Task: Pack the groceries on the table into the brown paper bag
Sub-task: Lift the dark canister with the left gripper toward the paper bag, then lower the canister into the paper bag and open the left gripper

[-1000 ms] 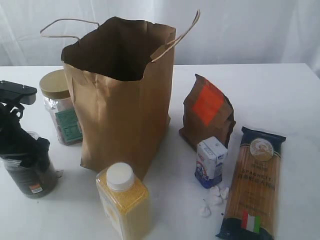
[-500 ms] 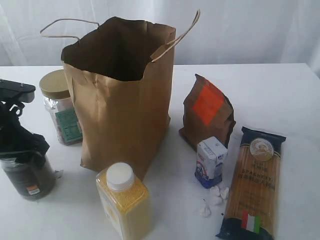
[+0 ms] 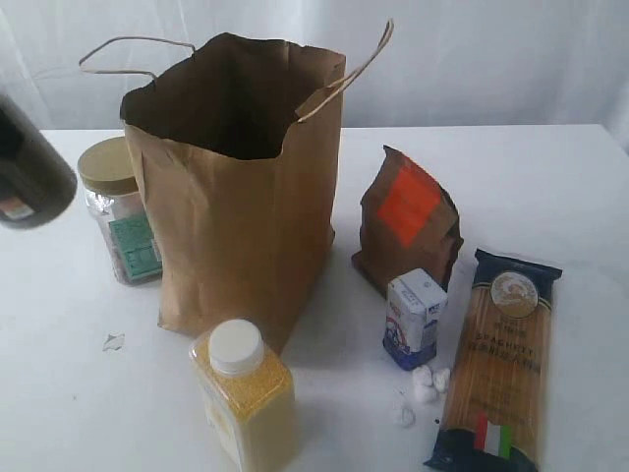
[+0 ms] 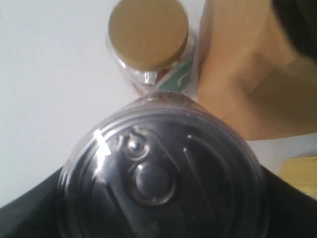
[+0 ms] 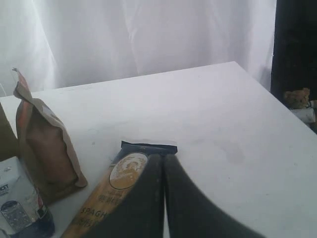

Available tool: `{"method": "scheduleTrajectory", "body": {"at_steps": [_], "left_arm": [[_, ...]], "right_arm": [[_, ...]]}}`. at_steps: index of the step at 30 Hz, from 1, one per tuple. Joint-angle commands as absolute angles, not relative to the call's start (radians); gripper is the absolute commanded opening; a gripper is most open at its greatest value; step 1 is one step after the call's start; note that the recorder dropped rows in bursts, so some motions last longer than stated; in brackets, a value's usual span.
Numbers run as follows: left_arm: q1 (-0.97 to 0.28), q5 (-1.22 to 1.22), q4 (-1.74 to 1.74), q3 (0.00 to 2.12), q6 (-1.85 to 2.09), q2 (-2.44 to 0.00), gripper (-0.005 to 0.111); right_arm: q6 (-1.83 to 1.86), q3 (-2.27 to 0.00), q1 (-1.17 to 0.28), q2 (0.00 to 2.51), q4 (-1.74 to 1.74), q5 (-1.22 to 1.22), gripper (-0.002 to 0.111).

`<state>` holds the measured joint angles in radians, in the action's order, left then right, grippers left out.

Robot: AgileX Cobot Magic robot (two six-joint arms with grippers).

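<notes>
- The left tool pinches the silver-topped dark round can by its sides, holding it clear of the wide white tabletop, probably to carry it over the rim of the tall brown paper bag.
- The bag stands upright, mouth open to receive it.
- The right tool, pressed together and empty, is out of the exterior view, not over the long spaghetti pack.

The long spaghetti pack bears the word SPAGHETTI; in the right wrist view only SPAGH shows on this pack. It has also a green-white-red flag and a round emblem, not readable. The print on the small white-blue carton, brown pouch, tan-lidded clear jar and silver-topped dark can is too small to read.
</notes>
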<state>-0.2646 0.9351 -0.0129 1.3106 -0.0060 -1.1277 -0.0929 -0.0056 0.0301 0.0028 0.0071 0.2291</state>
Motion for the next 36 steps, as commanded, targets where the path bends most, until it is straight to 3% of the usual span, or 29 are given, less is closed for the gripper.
{"method": "scheduleTrajectory", "body": {"at_steps": [1, 11, 22, 31, 33, 36], "left_arm": [[-0.261, 0.973, 0.134, 1.463, 0.079, -1.097, 0.000], [-0.321, 0.966, 0.440, 1.703, 0.222, -1.236, 0.000], [-0.471, 0.982, 0.274, 1.803, 0.250, -1.585, 0.000], [-0.481, 1.045, 0.254, 1.803, 0.250, -1.652, 0.000], [-0.481, 1.058, 0.254, 1.803, 0.250, -1.659, 0.004], [-0.481, 1.076, 0.242, 1.803, 0.250, -1.668, 0.020]], "right_arm": [[-0.097, 0.000, 0.027, 0.000, 0.008, 0.222, 0.000], [-0.097, 0.000, 0.027, 0.000, 0.008, 0.222, 0.000], [-0.097, 0.000, 0.027, 0.000, 0.008, 0.222, 0.000], [-0.097, 0.000, 0.027, 0.000, 0.008, 0.222, 0.000], [-0.097, 0.000, 0.027, 0.000, 0.008, 0.222, 0.000], [-0.097, 0.000, 0.027, 0.000, 0.008, 0.222, 0.000]]}}
